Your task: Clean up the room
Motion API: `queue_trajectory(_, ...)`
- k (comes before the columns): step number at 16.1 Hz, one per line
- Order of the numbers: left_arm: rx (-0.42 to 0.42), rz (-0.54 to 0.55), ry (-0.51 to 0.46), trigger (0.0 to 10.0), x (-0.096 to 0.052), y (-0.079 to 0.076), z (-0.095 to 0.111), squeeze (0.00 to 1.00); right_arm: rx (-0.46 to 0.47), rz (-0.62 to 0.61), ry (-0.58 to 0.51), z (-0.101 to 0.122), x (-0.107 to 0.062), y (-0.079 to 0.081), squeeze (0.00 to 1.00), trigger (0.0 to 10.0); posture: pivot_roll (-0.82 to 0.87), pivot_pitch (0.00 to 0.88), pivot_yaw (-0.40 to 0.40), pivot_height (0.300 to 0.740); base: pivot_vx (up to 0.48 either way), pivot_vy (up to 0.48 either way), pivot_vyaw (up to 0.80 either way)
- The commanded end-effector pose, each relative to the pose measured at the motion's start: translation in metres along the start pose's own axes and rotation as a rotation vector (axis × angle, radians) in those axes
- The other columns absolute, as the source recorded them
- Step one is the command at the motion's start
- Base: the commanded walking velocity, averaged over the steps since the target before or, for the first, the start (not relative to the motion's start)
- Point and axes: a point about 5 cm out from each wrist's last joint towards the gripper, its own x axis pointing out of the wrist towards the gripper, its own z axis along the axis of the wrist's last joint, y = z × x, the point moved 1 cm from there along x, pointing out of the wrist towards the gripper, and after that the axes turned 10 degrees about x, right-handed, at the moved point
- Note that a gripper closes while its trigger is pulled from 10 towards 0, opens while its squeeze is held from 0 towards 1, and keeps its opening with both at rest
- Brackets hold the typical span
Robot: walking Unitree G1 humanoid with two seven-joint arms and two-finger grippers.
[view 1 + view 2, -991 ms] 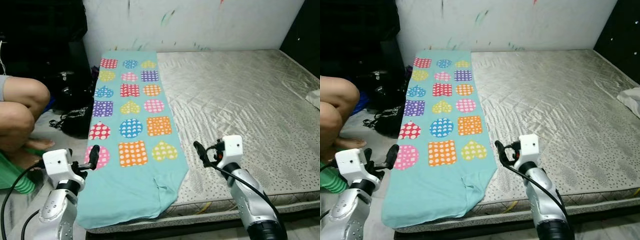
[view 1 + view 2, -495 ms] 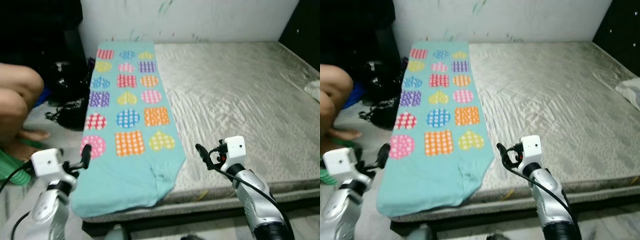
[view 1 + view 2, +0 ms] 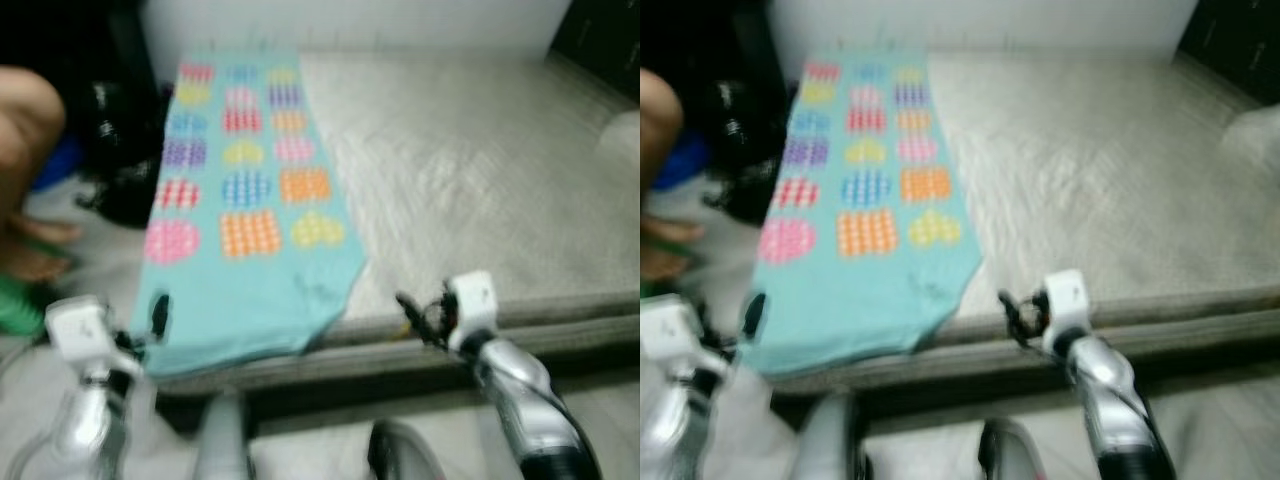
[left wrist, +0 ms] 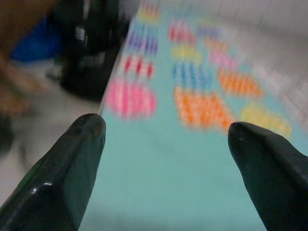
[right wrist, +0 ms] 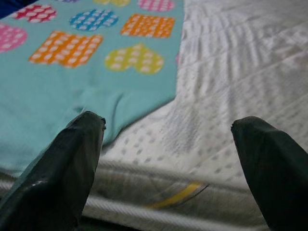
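Observation:
A teal blanket (image 3: 250, 250) with coloured dotted hearts and squares lies along the left side of a bare grey mattress (image 3: 480, 190), its near end hanging over the mattress edge. My left gripper (image 3: 158, 315) is open, held in front of the blanket's near left corner (image 4: 159, 183) with nothing between its fingers. My right gripper (image 3: 412, 312) is open too, held in front of the mattress's front edge (image 5: 192, 192), just right of the blanket's corner (image 5: 125, 106). Both eye views are blurred.
A person's knee (image 3: 25, 110) is at the far left, with black bags (image 3: 125, 170) on the floor beside the bed. Something white (image 3: 620, 135) lies at the mattress's right edge. My own legs (image 3: 225, 440) show at the bottom, over pale floor.
The whole picture has shifted and blurred: the bed now sits higher, and my legs have come into view, so the camera moved. Both grippers stay open.

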Motion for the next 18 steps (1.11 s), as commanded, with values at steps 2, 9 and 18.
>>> queue_trajectory(2, 0.012, 0.013, -0.013, 10.0, 0.0014, 0.0028, 0.0050, 0.00, -0.039, 0.010, -0.004, 0.0047, 0.0016, -0.0012, 0.00, 10.0, 0.03, 0.127, -0.055, 0.606, 0.000, 0.000, 0.00)
queue_trajectory(9, 0.009, 0.011, -0.012, 10.0, 0.0027, 0.0020, 0.0047, 0.00, -0.076, 0.045, -0.012, 0.0059, 0.0021, 0.0021, 0.00, 10.0, 0.02, 0.120, -0.058, 0.606, 0.000, 0.000, 0.49)
queue_trajectory(18, 0.005, -0.006, -0.011, 10.0, 0.0044, -0.0006, 0.0045, 0.00, -0.047, 0.050, -0.007, 0.0032, 0.0034, 0.0039, 0.00, 10.0, 0.03, 0.116, -0.058, 0.571, 0.000, 0.000, 0.05)
